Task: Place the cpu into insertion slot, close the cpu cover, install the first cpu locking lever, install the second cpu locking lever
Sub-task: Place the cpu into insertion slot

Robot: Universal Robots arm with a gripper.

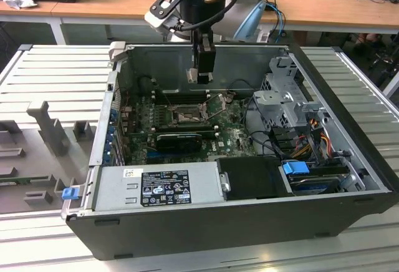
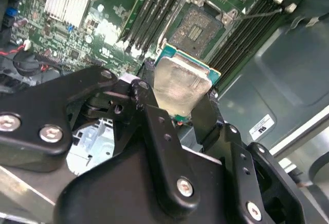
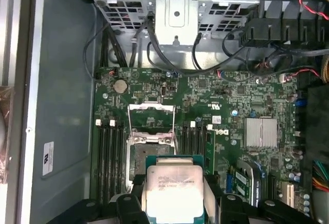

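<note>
Your gripper [image 1: 201,75] was clenched on the cpu [image 3: 175,196], holding it above the motherboard [image 3: 231,111], clear of the insertion slot [image 3: 146,154], whose cpu cover [image 3: 150,115] stood open. To seat it well, I judge you needed it level, corners squared, no sliding. It showed a pale silvery lid, green-edged.
</note>
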